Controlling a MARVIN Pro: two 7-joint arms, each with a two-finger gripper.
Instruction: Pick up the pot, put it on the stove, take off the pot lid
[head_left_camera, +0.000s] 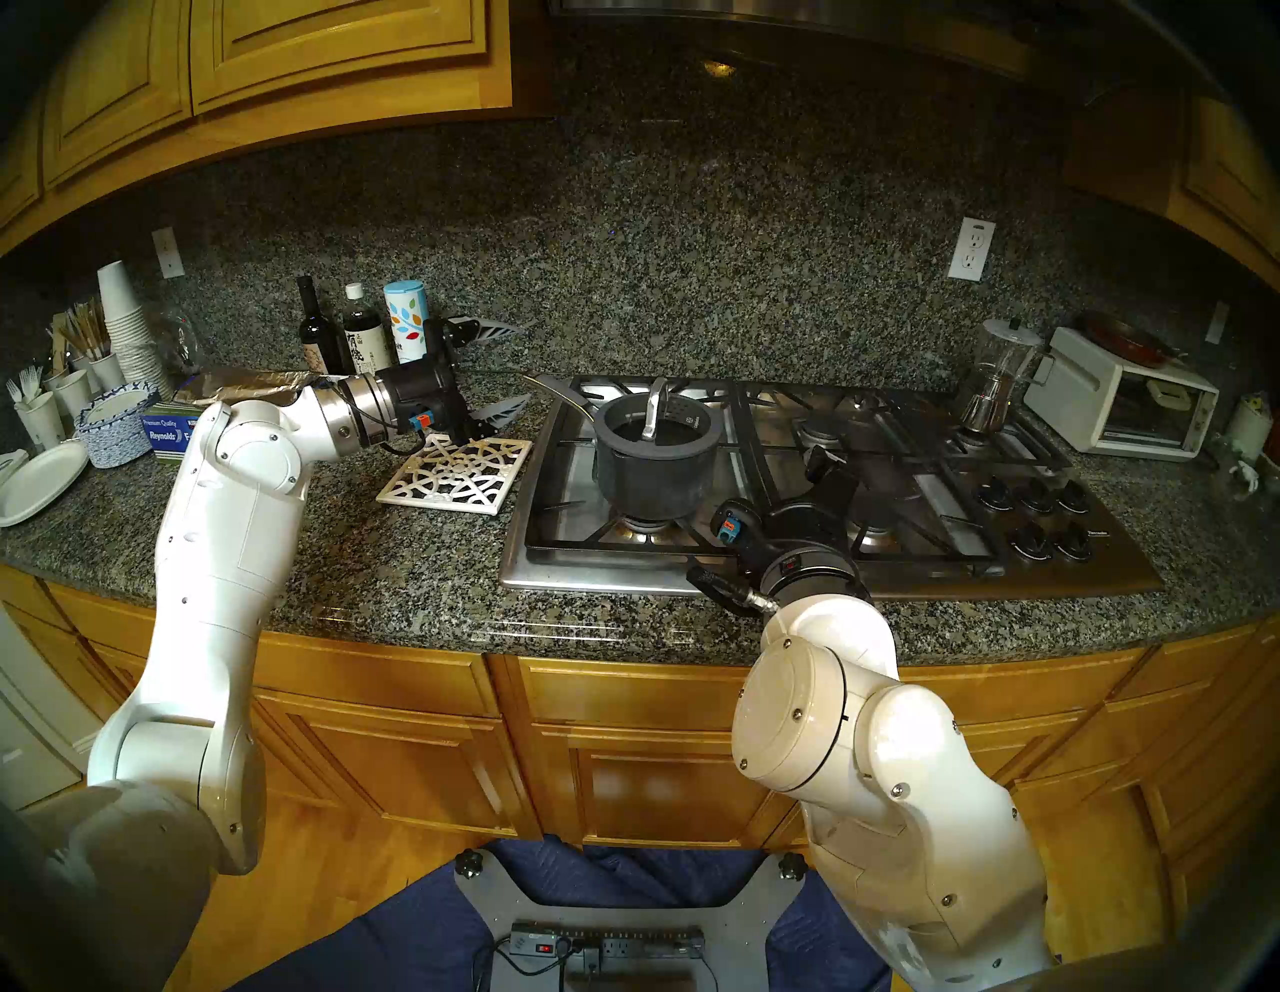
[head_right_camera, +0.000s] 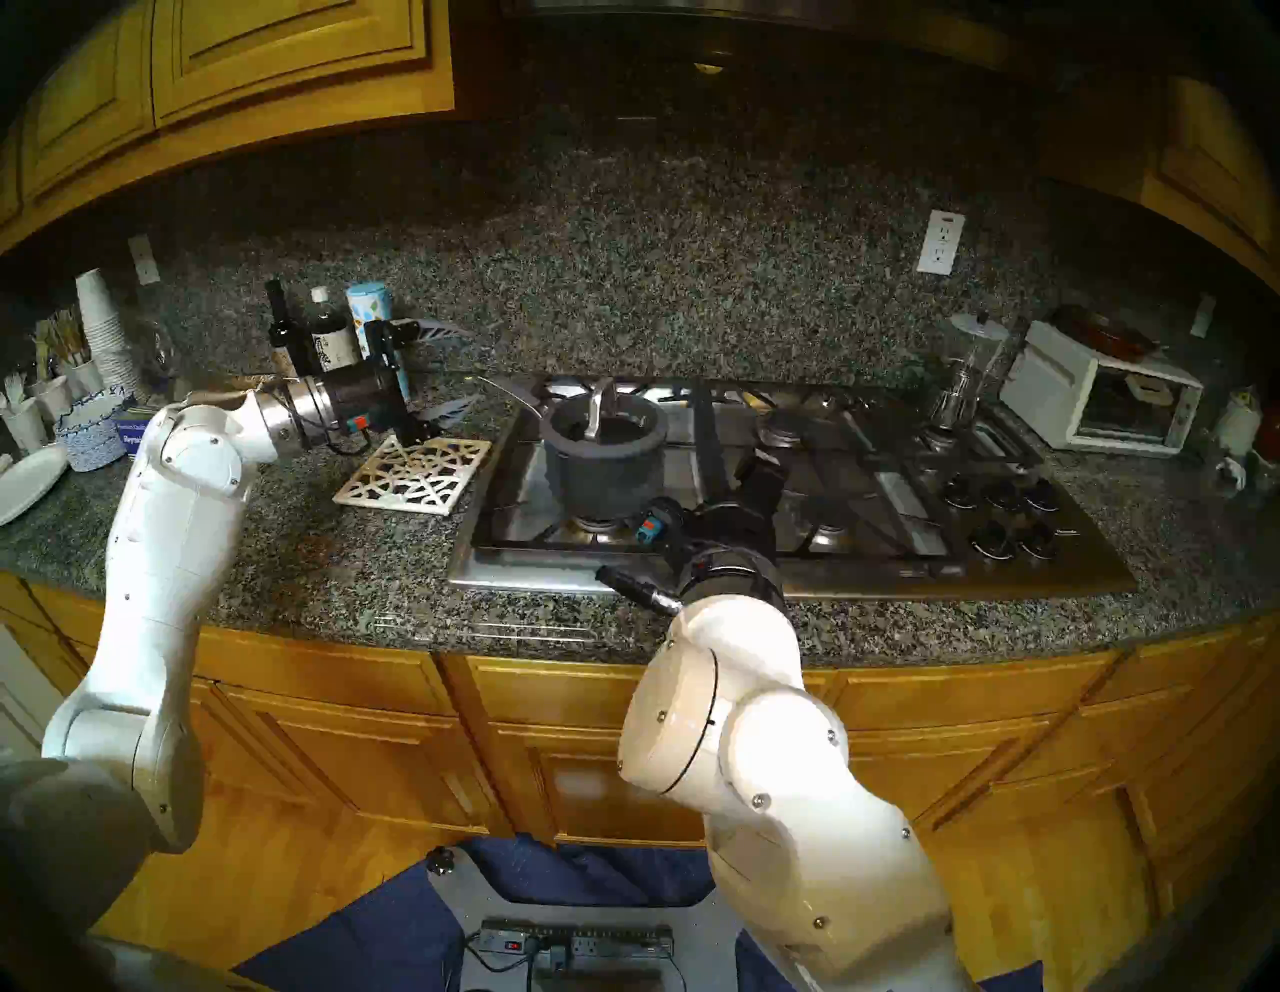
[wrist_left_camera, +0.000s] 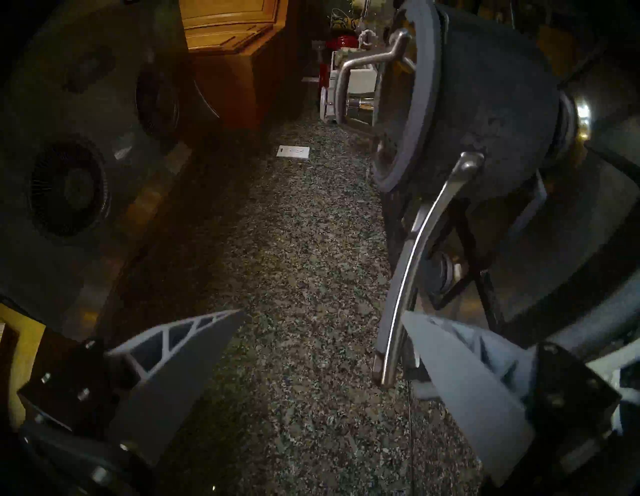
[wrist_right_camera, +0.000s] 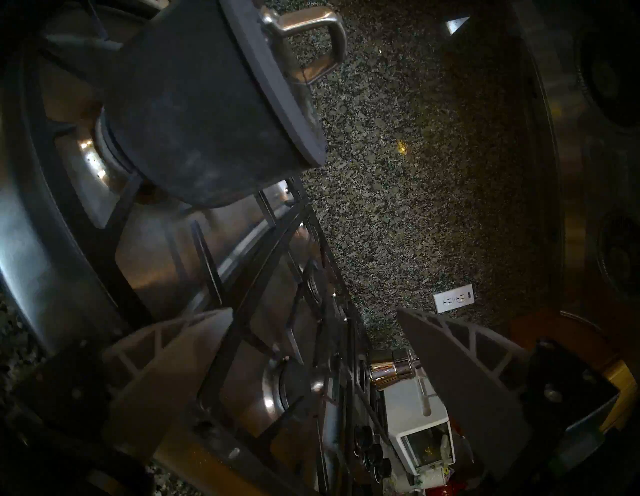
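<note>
The dark grey pot (head_left_camera: 651, 471) stands on the front-left burner of the steel stove (head_left_camera: 602, 564). The glass pot lid (head_left_camera: 682, 419) with its arched silver handle sits on it. The pot's long thin handle (head_left_camera: 561, 395) points back-left. My left gripper (head_left_camera: 530, 360) is open at the handle's end. In the left wrist view (wrist_left_camera: 322, 313) the handle (wrist_left_camera: 415, 249) lies between the fingers, close against the right-hand one. My right gripper (head_left_camera: 855, 471) is open and empty over the stove, right of the pot. The right wrist view (wrist_right_camera: 313, 310) shows the pot (wrist_right_camera: 194, 104) and lid (wrist_right_camera: 277, 79).
A white lattice trivet (head_left_camera: 457, 474) lies left of the stove under my left wrist. Bottles (head_left_camera: 360, 339) stand behind it. Paper cups and plates (head_left_camera: 114, 422) crowd the far left. A glass coffee maker (head_left_camera: 997, 374) stands on the back-right burner, beside a white toaster oven (head_left_camera: 1122, 409). Black knobs (head_left_camera: 1039, 512) are front right.
</note>
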